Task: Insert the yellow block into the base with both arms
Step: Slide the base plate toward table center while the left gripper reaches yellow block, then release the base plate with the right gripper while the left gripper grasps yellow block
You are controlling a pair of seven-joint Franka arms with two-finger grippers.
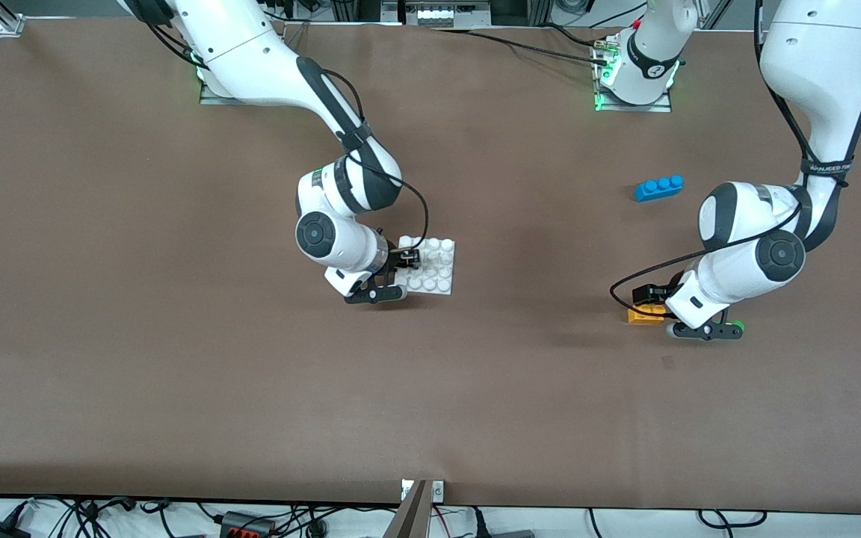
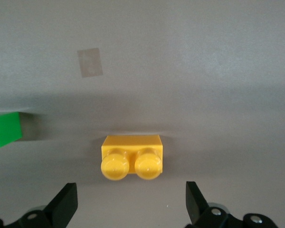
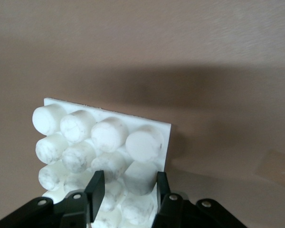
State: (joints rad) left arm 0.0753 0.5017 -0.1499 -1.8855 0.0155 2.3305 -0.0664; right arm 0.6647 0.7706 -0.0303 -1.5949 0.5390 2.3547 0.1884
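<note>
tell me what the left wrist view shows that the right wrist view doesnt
Only the left wrist view shows the yellow block lying on the table between the left gripper's open fingers, plus the edge of a green brick and a pale tape patch. Only the right wrist view shows the base, with the right gripper's fingers straddling two columns of its studs. Both share the brown table and a black two-finger gripper down low over its part.
</note>
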